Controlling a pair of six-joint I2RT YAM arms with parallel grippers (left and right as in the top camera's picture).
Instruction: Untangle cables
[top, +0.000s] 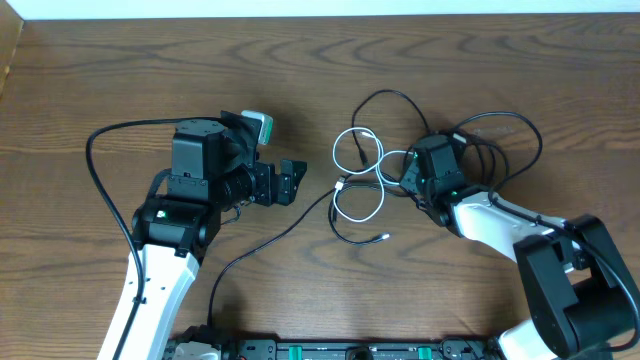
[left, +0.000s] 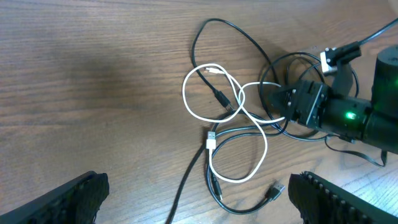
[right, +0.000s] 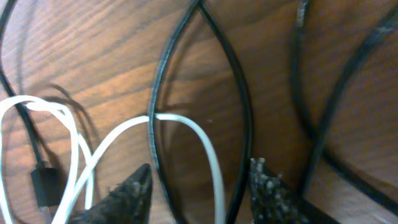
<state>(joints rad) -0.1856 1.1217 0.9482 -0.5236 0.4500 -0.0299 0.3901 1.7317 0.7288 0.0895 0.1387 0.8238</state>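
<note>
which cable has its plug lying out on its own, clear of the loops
The black cable: its plug lies alone at the tangle's near edge. The white cable has its connector in among the loops.

Cables (left: 212, 142) tangled on the table (top: 120, 70), right of centre, between two grippers.
Left of the tangle and well apart from it, the left gripper (top: 293, 180). At its right edge, the right gripper (top: 410, 175), fingertips (right: 140, 186) either side of three strands. Nearer the front edge, one loose plug end (top: 385, 238). From the tangle toward the front left, a long tail (left: 188, 185).
</note>
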